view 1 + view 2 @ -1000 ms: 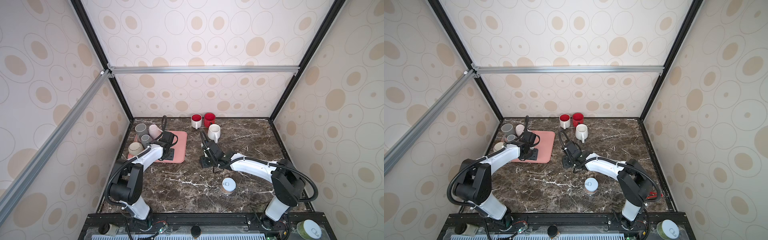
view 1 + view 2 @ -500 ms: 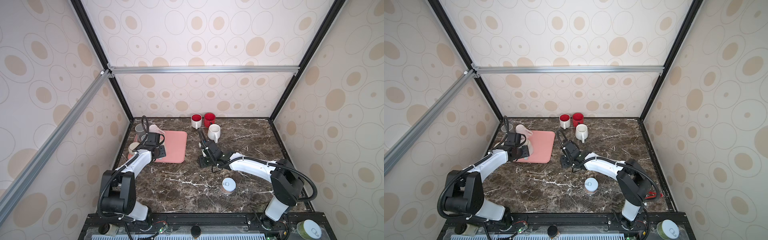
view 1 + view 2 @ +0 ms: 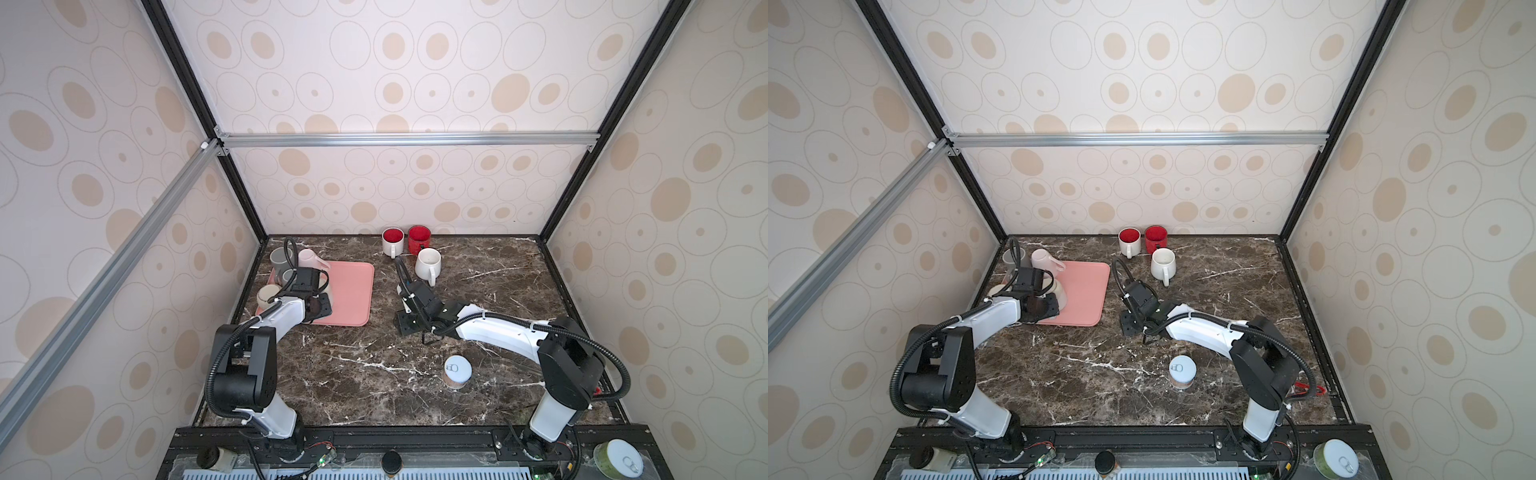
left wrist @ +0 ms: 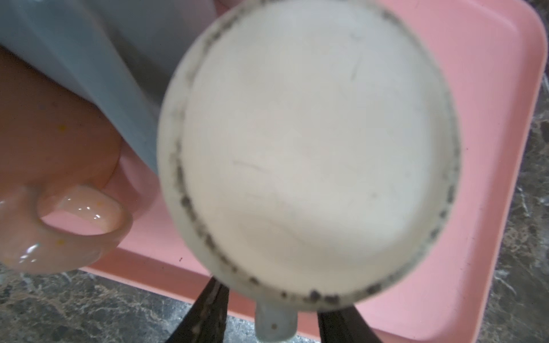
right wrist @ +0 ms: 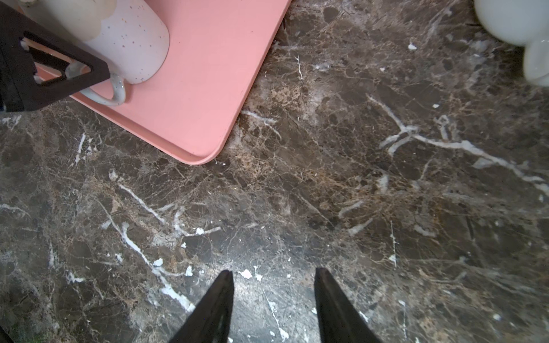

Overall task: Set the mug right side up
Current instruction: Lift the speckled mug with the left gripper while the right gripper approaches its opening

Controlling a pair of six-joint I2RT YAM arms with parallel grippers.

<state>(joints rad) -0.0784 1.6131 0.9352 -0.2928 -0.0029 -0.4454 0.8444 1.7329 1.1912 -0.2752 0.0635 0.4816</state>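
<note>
Left wrist: half-open hand astride handle

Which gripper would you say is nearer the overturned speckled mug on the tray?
Left: the left gripper straddles the mug at its handle; the right gripper is over marble, off the tray.

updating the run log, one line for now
left gripper: open, astride handle | speckled white ceramic mug: upside-down on pink rectangular tray | right gripper: open, empty, above dark marble table

no legible text, no labels, no numbers
</note>
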